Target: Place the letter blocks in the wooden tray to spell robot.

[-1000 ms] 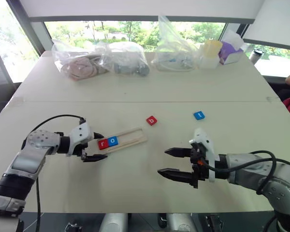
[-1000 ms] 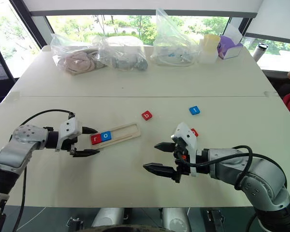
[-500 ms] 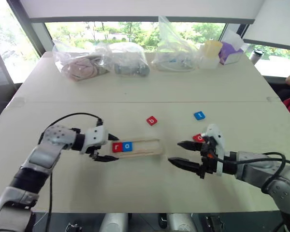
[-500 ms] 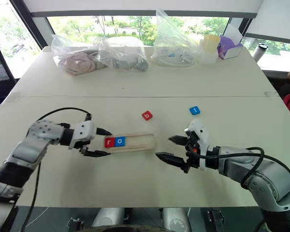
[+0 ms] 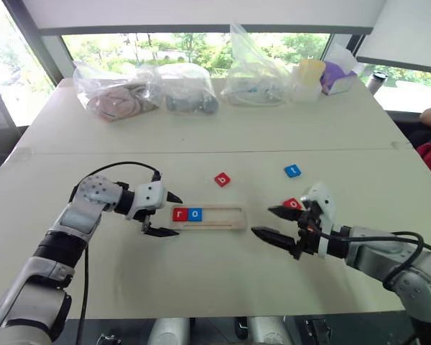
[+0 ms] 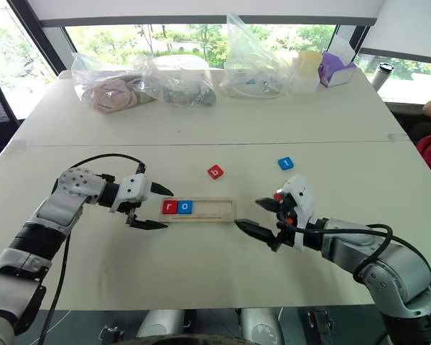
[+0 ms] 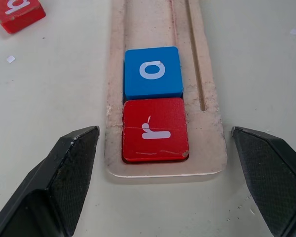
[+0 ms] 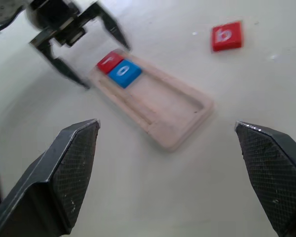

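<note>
A: Where are you standing on "robot" right now?

B: Going L to R. Your left tool (image 5: 164, 214) is sitting at the L end of the wooden tray (image 5: 226, 217), fingers spread wide, one each side of the tray end, gripping nothing. The wrist cam is showing both fingers apart w/ the tray end between them.

A: And in the tray?

B: Two blocks are sitting in the slot at its L end: red r block (image 5: 179, 214), then blue o block (image 5: 195, 214) touching it. The rest of the slot is lying bare, so you're looking at two of five done, by my reading.

A: What's waiting?

B: Red b block (image 5: 222, 179) is lying loose on the bench (image 5: 201, 129), just beyond the tray, tilted. Blue t block (image 5: 292, 171) is lying further R, well apart from the tray. A red block (image 5: 293, 204) is peeking out just behind your right tool (image 5: 274, 224); it's the 2nd o, going by its letter.

A: Right tool state?

B: Fingers are standing wide apart, empty, hovering near the R end of the tray, pointing toward it.

A: So next?

B: b is going in 3rd, then o, then t. You're needing three more picks, I'd judge, and b is nearest the open slot.
</note>
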